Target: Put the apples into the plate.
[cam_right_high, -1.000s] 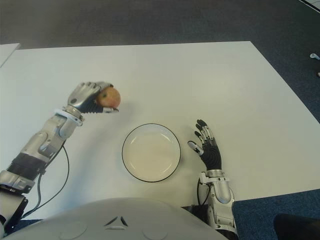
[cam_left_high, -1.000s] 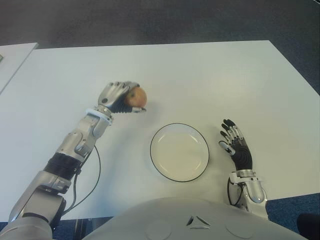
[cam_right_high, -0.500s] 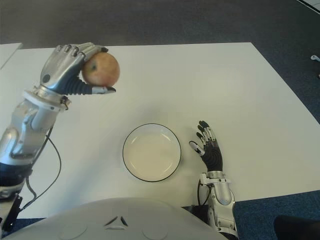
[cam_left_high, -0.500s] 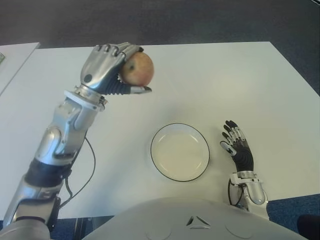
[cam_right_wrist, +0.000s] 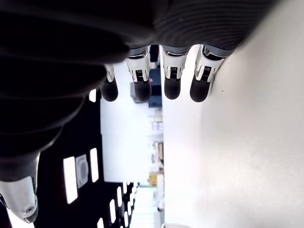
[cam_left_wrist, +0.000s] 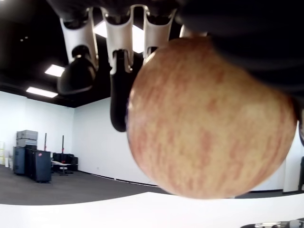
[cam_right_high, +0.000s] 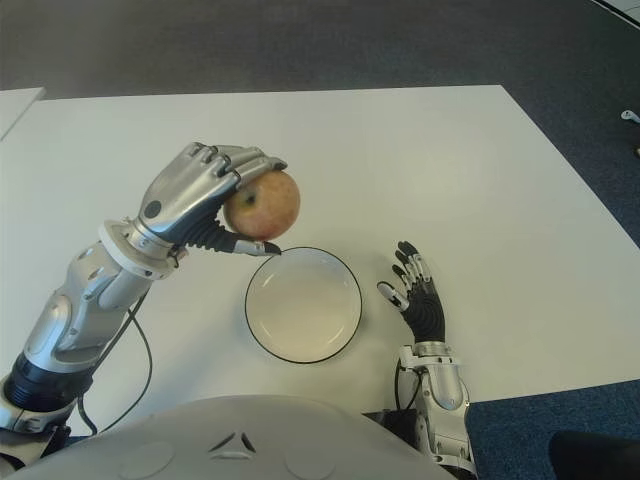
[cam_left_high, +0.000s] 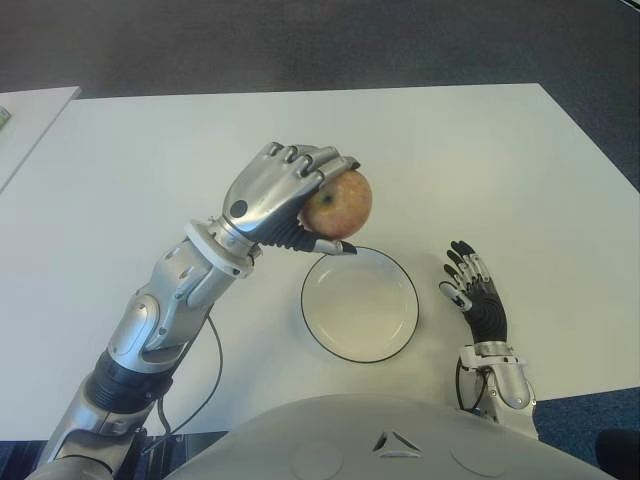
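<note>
My left hand (cam_left_high: 300, 205) is shut on a red-yellow apple (cam_left_high: 338, 203), held in the air just beyond the far-left rim of the plate. Up close in the left wrist view the apple (cam_left_wrist: 204, 118) fills about a third of the picture, with dark fingertips (cam_left_wrist: 118, 95) curled round it. The white plate (cam_left_high: 360, 303) with a dark rim lies bare on the white table (cam_left_high: 450, 160) in front of me. To the plate's right, my right hand (cam_left_high: 470, 290) stands on edge with its fingers (cam_right_wrist: 171, 76) spread and nothing in them.
A second white table (cam_left_high: 25, 120) stands at the far left. Dark carpet (cam_left_high: 300, 40) runs beyond the table's far edge. A black cable (cam_left_high: 205, 360) hangs from my left forearm.
My left hand has carried the apple up and to the right, from over the table's far left to just beside the plate's rim. The right hand has stayed still.
</note>
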You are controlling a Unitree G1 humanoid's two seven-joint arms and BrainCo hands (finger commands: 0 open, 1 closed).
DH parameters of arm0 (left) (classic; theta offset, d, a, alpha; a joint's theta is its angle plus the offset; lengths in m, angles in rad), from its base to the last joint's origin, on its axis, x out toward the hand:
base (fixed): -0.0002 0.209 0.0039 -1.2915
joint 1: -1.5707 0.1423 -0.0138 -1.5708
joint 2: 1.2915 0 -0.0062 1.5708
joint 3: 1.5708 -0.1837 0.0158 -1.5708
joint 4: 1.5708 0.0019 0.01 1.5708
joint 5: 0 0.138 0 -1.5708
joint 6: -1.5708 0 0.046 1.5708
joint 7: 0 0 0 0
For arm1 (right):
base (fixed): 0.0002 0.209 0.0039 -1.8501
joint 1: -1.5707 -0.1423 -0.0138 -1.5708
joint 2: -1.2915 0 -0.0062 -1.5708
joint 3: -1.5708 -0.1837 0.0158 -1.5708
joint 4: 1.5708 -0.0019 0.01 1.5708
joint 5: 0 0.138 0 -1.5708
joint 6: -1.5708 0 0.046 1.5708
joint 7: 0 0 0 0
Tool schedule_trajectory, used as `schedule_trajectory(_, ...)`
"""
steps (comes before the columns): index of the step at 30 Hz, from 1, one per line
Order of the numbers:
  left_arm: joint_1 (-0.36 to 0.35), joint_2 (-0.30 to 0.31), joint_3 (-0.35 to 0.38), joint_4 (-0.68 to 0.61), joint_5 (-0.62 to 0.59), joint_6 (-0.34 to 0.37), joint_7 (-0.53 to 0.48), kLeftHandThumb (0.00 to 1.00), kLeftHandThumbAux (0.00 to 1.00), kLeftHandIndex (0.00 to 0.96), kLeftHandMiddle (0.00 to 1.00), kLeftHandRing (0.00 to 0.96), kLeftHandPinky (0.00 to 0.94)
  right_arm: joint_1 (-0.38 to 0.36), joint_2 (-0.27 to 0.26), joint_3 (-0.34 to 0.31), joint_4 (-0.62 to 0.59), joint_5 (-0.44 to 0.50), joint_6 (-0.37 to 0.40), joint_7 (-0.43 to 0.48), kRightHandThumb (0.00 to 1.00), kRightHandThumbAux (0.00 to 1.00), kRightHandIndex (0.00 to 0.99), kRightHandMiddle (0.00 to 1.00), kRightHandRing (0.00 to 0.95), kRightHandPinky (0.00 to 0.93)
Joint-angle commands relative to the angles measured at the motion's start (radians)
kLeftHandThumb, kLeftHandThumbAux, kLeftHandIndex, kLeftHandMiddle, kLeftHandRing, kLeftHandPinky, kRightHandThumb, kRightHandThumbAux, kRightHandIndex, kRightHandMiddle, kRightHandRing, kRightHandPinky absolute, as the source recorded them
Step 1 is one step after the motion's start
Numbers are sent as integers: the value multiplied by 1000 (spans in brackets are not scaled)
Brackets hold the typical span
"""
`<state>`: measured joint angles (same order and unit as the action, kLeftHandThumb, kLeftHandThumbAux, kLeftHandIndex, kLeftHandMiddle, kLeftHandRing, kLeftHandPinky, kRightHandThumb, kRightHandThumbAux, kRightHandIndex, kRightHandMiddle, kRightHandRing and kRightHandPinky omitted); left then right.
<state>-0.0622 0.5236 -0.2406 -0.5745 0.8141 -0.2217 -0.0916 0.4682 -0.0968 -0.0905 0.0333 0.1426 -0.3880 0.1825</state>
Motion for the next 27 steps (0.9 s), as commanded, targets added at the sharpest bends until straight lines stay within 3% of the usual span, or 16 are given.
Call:
schedule_trajectory(1, 20, -15, -26, 2, -5, -55, -6, 851, 666, 401, 533, 836, 822, 27, 6, 14, 40, -10, 73, 0, 71, 596, 1, 8, 0, 0)
schedule_trajectory(10, 1, -40, -101, 13, -20, -117, -90, 851, 667, 399, 537, 842, 853, 28, 10, 19, 27, -10, 84, -9, 86, 587, 7, 13, 0, 0)
schedule_trajectory(17, 35, -84, -202, 118, 88, -165, -55, 851, 667, 398, 537, 848, 844, 39, 15, 28, -6, -15, 99, -22, 91, 584, 8, 5, 0, 0)
schedule_trajectory(21, 51, -74, -200, 115, 97, -151, -105, 851, 667, 399, 533, 845, 839, 41, 16, 30, -11, -18, 106, -29, 89, 578, 8, 3, 0, 0)
schedule_trajectory(27, 75, -68, -195, 179, 163, -169, -33, 851, 666, 399, 530, 839, 836, 41, 20, 33, -13, -21, 110, -38, 89, 569, 11, 3, 0, 0)
